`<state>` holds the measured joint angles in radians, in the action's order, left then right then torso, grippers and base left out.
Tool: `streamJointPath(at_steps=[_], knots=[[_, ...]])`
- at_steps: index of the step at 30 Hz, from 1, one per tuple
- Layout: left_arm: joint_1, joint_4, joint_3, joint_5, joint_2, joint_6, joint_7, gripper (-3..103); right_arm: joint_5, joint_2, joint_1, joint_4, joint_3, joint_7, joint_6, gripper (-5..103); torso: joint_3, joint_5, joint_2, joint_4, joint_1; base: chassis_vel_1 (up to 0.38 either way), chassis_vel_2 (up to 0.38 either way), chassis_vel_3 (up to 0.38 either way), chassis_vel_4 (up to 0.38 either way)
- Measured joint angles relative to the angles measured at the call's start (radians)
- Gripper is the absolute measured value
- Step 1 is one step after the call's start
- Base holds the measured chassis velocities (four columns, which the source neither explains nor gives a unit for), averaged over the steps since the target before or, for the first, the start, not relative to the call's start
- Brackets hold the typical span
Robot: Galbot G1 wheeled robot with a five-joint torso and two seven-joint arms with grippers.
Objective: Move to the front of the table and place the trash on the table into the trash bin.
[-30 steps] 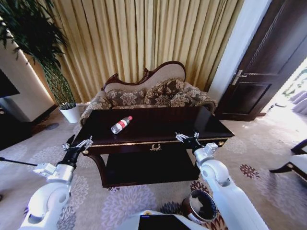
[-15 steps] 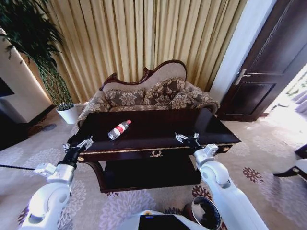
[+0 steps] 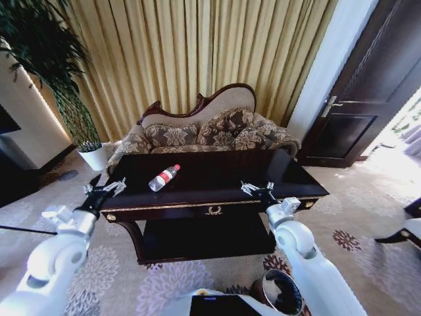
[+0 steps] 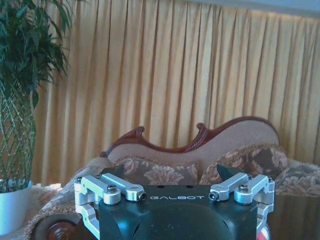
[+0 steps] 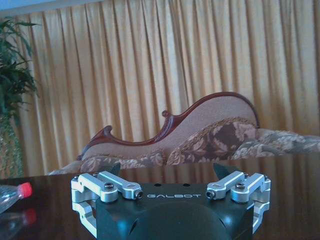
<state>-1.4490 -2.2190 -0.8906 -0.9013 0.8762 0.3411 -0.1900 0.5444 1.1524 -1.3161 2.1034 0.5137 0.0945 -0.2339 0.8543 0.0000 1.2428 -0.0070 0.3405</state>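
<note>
Patterned carpet lies under you, with the trash bin (image 3: 279, 289) nearest, by your right arm. Your left pincer (image 3: 102, 192) and right pincer (image 3: 256, 189) both hang spread wide and empty at the dark counter (image 3: 217, 181) front edge. On it the bottle (image 3: 163, 178) lies left of centre. Beyond stand a sofa (image 3: 207, 131) and gold curtains (image 3: 197, 52).
</note>
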Motion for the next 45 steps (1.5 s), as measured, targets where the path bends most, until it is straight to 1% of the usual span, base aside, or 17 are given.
streamJointPath(at_steps=[5, 9, 11, 12, 15, 19, 21, 23, 26, 28, 29, 32, 33, 35, 36, 39, 45], knots=[[0.138, 0.102, 0.07, -0.116, -0.113, 0.075, -0.026, 100, -0.001, 0.008, -0.018, 0.015, 0.031, 0.003, 0.003, 100, 0.0, 0.0001, 0.0, 0.0, 0.0, 0.0, 0.0, 0.0, 0.0], [0.214, 0.173, 0.133, -0.176, -0.154, 0.094, -0.017, 100, -0.006, 0.015, -0.034, 0.029, 0.049, 0.004, 0.004, 100, 0.0, 0.0, 0.0, -0.0002, 0.0, 0.0, 0.0, 0.0, 0.0], [0.261, 0.231, 0.17, -0.211, -0.169, 0.078, 0.054, 100, -0.015, 0.022, -0.048, 0.038, 0.062, 0.004, 0.006, 100, 0.0, -0.0001, 0.0, 0.0, 0.0, 0.0, 0.0, 0.0, 0.0], [0.261, 0.231, 0.17, -0.211, -0.169, 0.078, 0.054, 100, -0.015, 0.022, -0.048, 0.038, 0.062, 0.004, 0.006, 100, 0.0, -0.0001, 0.0, 0.0, 0.0, 0.0, 0.0, 0.0, 0.0], [0.342, 0.343, 0.249, -0.228, -0.178, -0.004, 0.202, 100, -0.03, 0.031, -0.071, 0.047, 0.079, 0.004, 0.013, 100, 0.0, 0.0001, 0.0, 0.0001, 0.0, 0.0, 0.0, 0.0, 0.0], [0.395, 0.406, 0.292, -0.25, -0.165, -0.026, 0.261, 100, -0.036, 0.035, -0.083, 0.053, 0.087, 0.004, 0.016, 100, 0.0, 0.0004, 0.0, -0.0002, 0.0, 0.0, 0.0, 0.0, 0.0], [0.437, 0.47, 0.322, -0.257, -0.132, -0.03, 0.328, 100, -0.041, 0.037, -0.096, 0.055, 0.1, 0.004, 0.018, 100, 0.0, 0.0001, 0.0, 0.0, 0.0, 0.0, 0.0, 0.0, 0.0], [0.45, 0.481, 0.337, -0.258, -0.113, -0.02, 0.331, 100, -0.042, 0.037, -0.103, 0.057, 0.109, 0.004, 0.02, 100, 0.0, 0.0002, 0.0, 0.0001, 0.0, 0.0, 0.0, 0.0, 0.0], [0.47, 0.483, 0.373, -0.255, -0.076, -0.003, 0.303, 100, -0.043, 0.032, -0.116, 0.058, 0.124, 0.004, 0.022, 100, 0.0, 0.0001, 0.0, 0.0001, 0.0, 0.0, 0.0, 0.0, 0.0], [0.499, 0.457, 0.409, -0.249, -0.043, 0.028, 0.23, 100, -0.042, 0.026, -0.124, 0.059, 0.136, 0.004, 0.024, 100, 0.0, 0.0003, 0.0, 0.0, 0.0, 0.0, 0.0, 0.0, 0.0], [0.499, 0.457, 0.409, -0.249, -0.043, 0.028, 0.23, 100, -0.042, 0.026, -0.124, 0.059, 0.136, 0.004, 0.024, 100, 0.0, 0.0003, 0.0, 0.0, 0.0, 0.0, 0.0, 0.0, 0.0], [0.554, 0.391, 0.462, -0.276, -0.007, 0.122, 0.066, 100, -0.04, 0.017, -0.125, 0.059, 0.14, 0.004, 0.025, 100, 0.0, 0.0003, 0.0, -0.0003, 0.0, 0.0, 0.0, 0.0, 0.0], [0.554, 0.391, 0.462, -0.276, -0.007, 0.122, 0.066, 100, -0.04, 0.017, -0.125, 0.059, 0.14, 0.004, 0.025, 100, 0.0, 0.0003, 0.0, -0.0003, 0.0, 0.0, 0.0, 0.0, 0.0], [0.581, 0.348, 0.483, -0.313, 0.002, 0.194, -0.056, 100, -0.037, 0.014, -0.118, 0.057, 0.14, 0.004, 0.025, 100, 0.0, 0.0005, 0.0, -0.0003, 0.0, 0.0, 0.0, 0.0, 0.0], [0.581, 0.348, 0.483, -0.313, 0.002, 0.194, -0.056, 100, -0.037, 0.014, -0.118, 0.057, 0.14, 0.004, 0.025, 100, 0.0, 0.0005, 0.0, -0.0003, 0.0, 0.0, 0.0, 0.0, 0.0], [0.599, 0.31, 0.496, -0.379, -0.011, 0.283, -0.165, 100, -0.035, 0.015, -0.11, 0.046, 0.134, 0.004, 0.029, 100, 0.0, 0.0003, 0.0, 0.0, 0.0, 0.0, 0.0, 0.0, 0.0], [0.601, 0.287, 0.484, -0.481, -0.051, 0.351, -0.22, 100, -0.046, 0.028, -0.106, 0.031, 0.116, 0.002, 0.037, 100, 0.0, 0.0003, 0.0, 0.0001, 0.0, 0.0, 0.0, 0.0, 0.0]])
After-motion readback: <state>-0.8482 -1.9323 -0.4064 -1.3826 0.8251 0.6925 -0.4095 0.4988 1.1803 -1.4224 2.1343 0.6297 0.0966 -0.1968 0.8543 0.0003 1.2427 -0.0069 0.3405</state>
